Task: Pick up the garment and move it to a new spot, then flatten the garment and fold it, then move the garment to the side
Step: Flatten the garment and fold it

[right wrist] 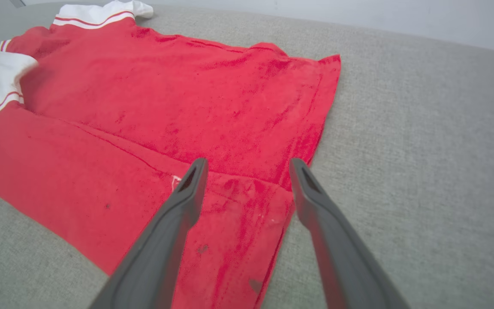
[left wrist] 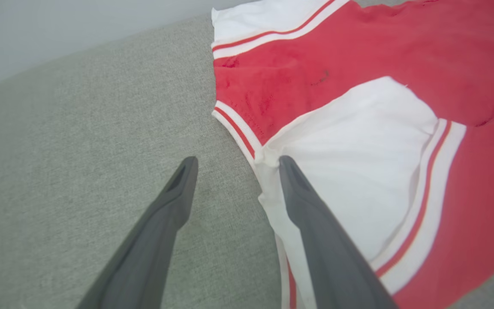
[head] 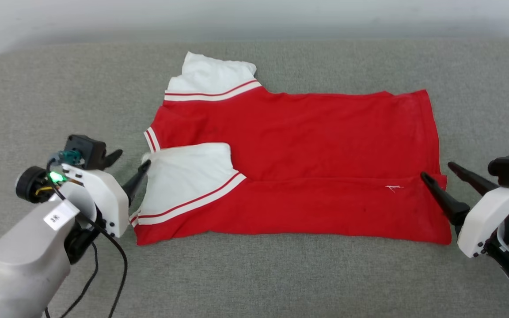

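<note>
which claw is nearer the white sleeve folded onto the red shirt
Left. The left claw is open at the edge of that sleeve, one finger over the white cloth. The right claw is open at the far end of the shirt, by its hem.

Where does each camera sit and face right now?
Head view: above, looking down at the garment on grey upholstery; left pincer and right pincer at its ends.
Left wrist view: along its open fingers, onto the folded white sleeve.
Right wrist view: along its open fingers, onto the hem.
Both wrist views share that sleeve.
</note>
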Robot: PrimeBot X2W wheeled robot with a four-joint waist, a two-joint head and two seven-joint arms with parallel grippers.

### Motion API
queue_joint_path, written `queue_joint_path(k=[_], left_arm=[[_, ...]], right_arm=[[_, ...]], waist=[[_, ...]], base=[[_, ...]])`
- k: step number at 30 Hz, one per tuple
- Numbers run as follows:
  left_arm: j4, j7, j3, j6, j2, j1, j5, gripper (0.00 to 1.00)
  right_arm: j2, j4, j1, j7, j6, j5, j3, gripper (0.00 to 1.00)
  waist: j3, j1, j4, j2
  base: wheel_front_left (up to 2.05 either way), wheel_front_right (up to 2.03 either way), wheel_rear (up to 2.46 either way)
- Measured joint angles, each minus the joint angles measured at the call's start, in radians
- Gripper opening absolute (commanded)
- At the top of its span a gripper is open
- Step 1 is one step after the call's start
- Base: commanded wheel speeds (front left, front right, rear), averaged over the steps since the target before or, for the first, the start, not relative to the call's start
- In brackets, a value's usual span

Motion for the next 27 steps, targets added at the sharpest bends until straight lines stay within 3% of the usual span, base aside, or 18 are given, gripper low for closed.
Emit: queue_joint_path(k=[4, 8, 17, 22, 27], left_arm=[[-0.026, 0.021, -0.005, 0.000, 0.029, -0.029, -0.031, 1.00], [-0.101, 0.127, -0.020, 0.000, 0.068, -0.057, -0.108, 1.00], [-0.228, 0.572, -0.094, 0.000, 0.128, -0.101, -0.359, 1.00], [-0.199, 0.722, -0.142, 0.010, 0.105, -0.104, -0.389, 1.00], [-0.149, 0.770, -0.175, 0.015, 0.071, -0.107, -0.384, 1.00]], right_arm=[[-0.011, -0.032, 0.030, -0.012, 0.000, -0.015, -0.046, 1.00], [-0.015, -0.063, 0.064, 0.001, 0.000, -0.027, -0.085, 1.00], [0.004, -0.120, 0.091, 0.053, 0.000, -0.071, -0.144, 1.00], [0.020, -0.149, 0.091, 0.078, 0.000, -0.088, -0.161, 1.00], [0.030, -0.167, 0.082, 0.097, 0.000, -0.100, -0.171, 1.00]], waist=[[-0.041, 0.0000, 0.013, 0.0000], [-0.069, -0.0002, 0.029, 0.0000], [-0.075, -0.0002, 0.039, 0.0000], [-0.057, -0.0002, 0.031, 0.0000], [-0.030, -0.0002, 0.017, 0.0000]], base=[[0.00, 0.00, 0.00], [0.00, 0.00, 0.00], [0.00, 0.00, 0.00], [0.00, 0.00, 0.00], [0.00, 0.00, 0.00]])
